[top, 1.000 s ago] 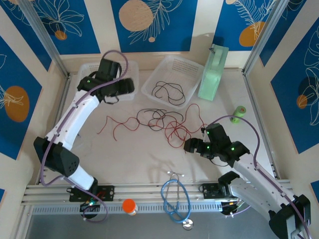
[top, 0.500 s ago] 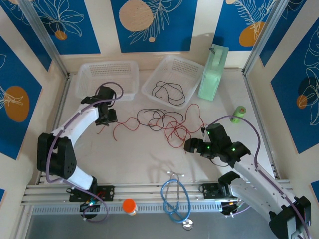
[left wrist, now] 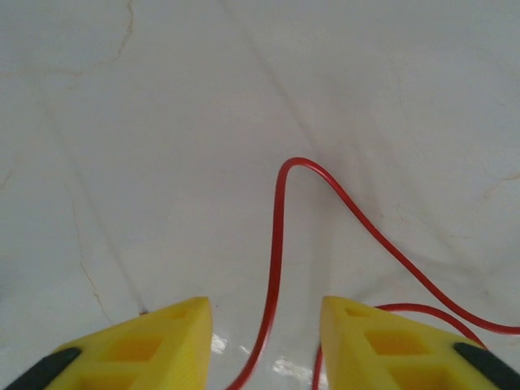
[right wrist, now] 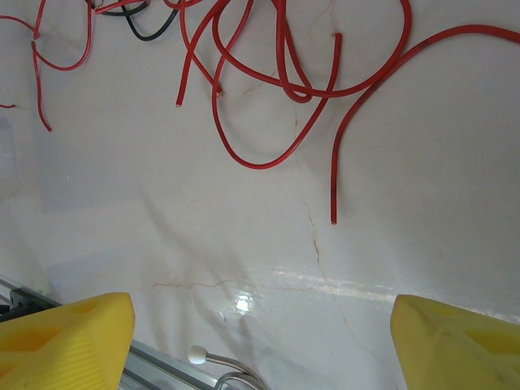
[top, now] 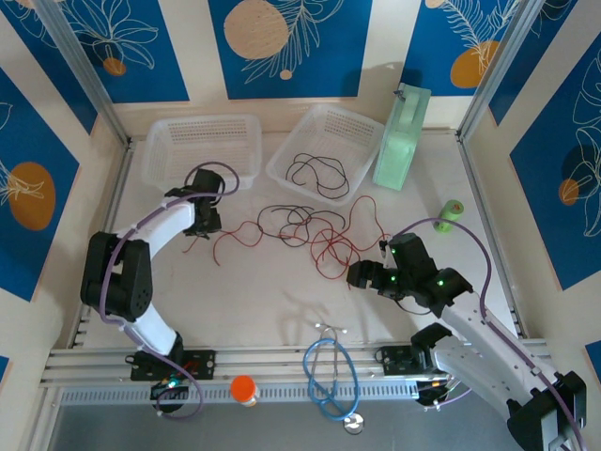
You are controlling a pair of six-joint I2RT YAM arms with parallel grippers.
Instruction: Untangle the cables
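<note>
While the right gripper (top: 359,274) at four o'clock is held open and empty, the cables (top: 310,230) are seen knotted at centre; a red strand (left wrist: 276,244) at nine is straddled, ungripped, by the half-open left gripper (left wrist: 264,321); one black cable (top: 317,172) is laid in the basket (top: 352,127) at twelve.

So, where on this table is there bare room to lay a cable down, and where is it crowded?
Bare: the near-middle table between the left arm, the stethoscope and the right gripper; also the left basket. Crowded: the centre, where the red and black cables tangle.
</note>
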